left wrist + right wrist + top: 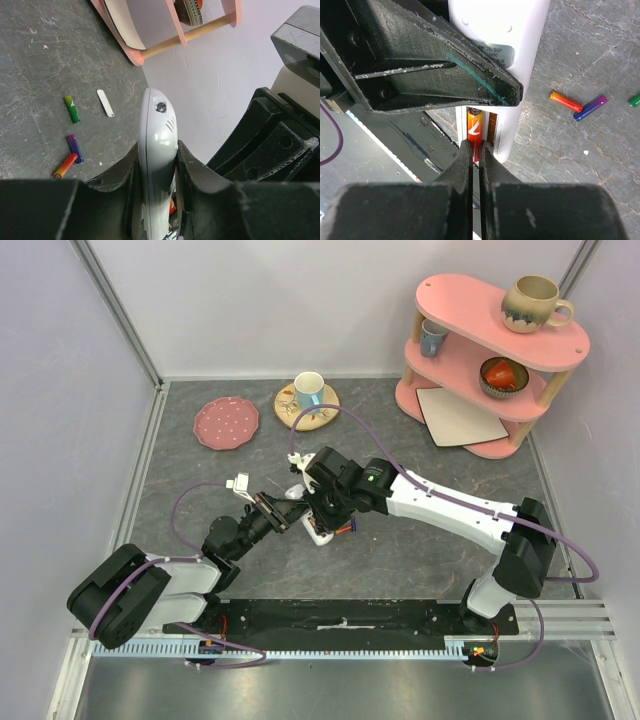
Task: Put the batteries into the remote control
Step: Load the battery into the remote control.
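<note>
- Clamping the remote control point(156, 125) edge-on in the left gripper point(156, 172), one finger against each broad face, mid-table between the two arms.
- Seen from the right wrist: rear label face up, recess open, with an orange battery point(475, 127) lying in the slot.
- Pinched nearly closed on nothing: right gripper point(475, 150), tips right at the near end of that orange battery. Cannot tell whether touching it.
- Crossing over the remote control in that same view: one black finger of the left gripper, hiding part of the label.
- Loose on the table point(30, 60), beside the remote control:
  - green battery point(72, 109), lying alone
  - blue-purple battery point(75, 148) and orange-red battery point(66, 165), ends meeting in a shallow V
  - small white strip point(105, 103), just beside the green battery
- At the far right corner: pink shelf point(500, 350), three tiers, with a mug point(535, 302) on top.
- Toward the far wall: pink plate point(226, 422) and a cup point(308, 390) on a round coaster, well apart from the arms.
</note>
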Robot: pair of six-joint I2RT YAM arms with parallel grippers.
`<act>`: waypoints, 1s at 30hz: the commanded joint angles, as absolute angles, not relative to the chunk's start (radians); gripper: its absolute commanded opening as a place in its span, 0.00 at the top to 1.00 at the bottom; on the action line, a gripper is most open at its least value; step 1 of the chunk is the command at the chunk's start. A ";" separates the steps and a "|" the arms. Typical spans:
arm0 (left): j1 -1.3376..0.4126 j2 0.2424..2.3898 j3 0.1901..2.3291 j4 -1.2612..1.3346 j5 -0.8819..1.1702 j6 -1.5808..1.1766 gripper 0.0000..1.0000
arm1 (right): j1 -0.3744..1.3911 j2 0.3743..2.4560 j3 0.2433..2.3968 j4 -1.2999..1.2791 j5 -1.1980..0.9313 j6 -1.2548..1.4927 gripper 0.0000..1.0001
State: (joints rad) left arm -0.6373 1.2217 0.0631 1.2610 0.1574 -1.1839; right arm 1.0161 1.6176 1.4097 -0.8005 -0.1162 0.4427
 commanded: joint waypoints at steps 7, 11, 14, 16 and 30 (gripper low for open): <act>-0.655 1.195 0.101 1.502 0.158 -1.186 0.98 | 0.994 1.637 1.420 -0.698 -0.138 0.477 1.00; -0.660 1.197 0.104 1.503 0.158 -1.195 0.98 | 0.988 1.641 1.422 -0.678 -0.149 0.486 1.00; -0.664 1.201 0.103 1.506 0.156 -1.210 0.98 | 0.985 1.646 1.427 -0.667 -0.156 0.488 1.00; -0.666 1.198 0.103 1.506 0.156 -1.227 0.98 | 0.983 1.647 1.431 -0.661 -0.161 0.491 1.00; -0.684 1.178 0.178 1.450 0.114 -1.302 0.98 | 0.982 1.657 1.439 -0.655 -0.160 0.483 0.93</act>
